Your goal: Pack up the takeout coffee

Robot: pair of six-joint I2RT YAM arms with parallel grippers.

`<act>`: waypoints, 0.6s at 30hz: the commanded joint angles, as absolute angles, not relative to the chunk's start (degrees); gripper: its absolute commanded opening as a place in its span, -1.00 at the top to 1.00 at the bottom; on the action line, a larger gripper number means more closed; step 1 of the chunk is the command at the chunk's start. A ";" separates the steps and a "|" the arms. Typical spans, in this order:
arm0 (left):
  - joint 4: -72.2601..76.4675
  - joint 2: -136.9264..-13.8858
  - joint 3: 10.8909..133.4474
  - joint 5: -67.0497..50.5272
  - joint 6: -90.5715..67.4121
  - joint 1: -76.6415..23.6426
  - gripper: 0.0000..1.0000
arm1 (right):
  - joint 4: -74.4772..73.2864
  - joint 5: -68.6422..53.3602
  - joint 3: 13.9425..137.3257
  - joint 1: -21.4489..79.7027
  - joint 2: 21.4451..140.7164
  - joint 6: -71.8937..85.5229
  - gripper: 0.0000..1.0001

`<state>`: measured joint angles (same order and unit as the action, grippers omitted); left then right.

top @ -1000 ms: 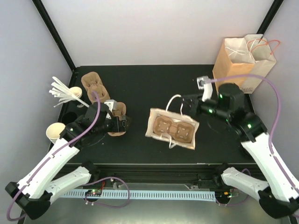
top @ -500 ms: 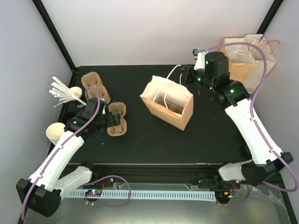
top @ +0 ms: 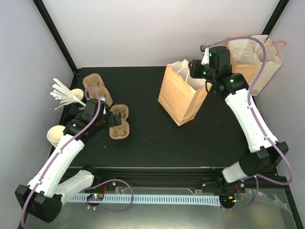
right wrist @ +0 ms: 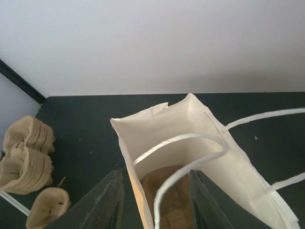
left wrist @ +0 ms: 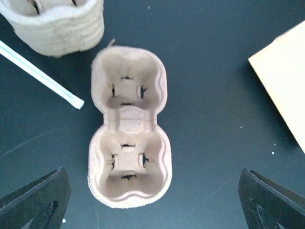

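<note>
No cup with a black lid shows in any view. A brown paper bag [top: 180,98] stands at the back centre with its mouth open. In the right wrist view the bag [right wrist: 162,124] holds a pulp cup carrier [right wrist: 171,200] at its bottom. My right gripper [top: 193,71] is over the bag's rim. Its fingers are apart [right wrist: 153,181], with the bag's near wall and a white handle between them. My left gripper [top: 102,121] is wide open [left wrist: 152,200] above an empty two-cup pulp carrier [left wrist: 128,126] that lies on the table [top: 119,123].
A stack of pulp carriers [top: 96,88] sits at the back left. White straws [top: 62,93] and lidless cream cups [top: 56,134] lie at the left edge. Two more paper bags stand at the back right corner. Walls close the back and sides.
The right arm has swung from the table's middle to the back, and the bag has moved back with it. The left gripper has drawn back slightly from the loose carrier.
</note>
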<state>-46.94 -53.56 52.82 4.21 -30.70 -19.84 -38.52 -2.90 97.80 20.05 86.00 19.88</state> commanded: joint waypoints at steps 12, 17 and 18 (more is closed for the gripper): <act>-50.85 -54.62 56.43 21.87 -29.05 -17.55 -0.54 | -36.41 -18.06 92.82 19.99 75.16 17.75 0.03; -51.28 -59.75 58.22 21.83 -27.68 -10.08 -0.24 | -27.84 -28.63 79.81 21.64 68.22 21.30 0.03; -51.10 -60.33 58.45 21.46 -27.39 -8.46 -0.17 | -27.02 -29.82 78.04 22.08 67.17 21.60 0.03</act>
<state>-50.17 -58.00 55.29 19.09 -28.91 -13.28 -33.01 -19.97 84.36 20.73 70.00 18.85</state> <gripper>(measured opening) 0.632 0.483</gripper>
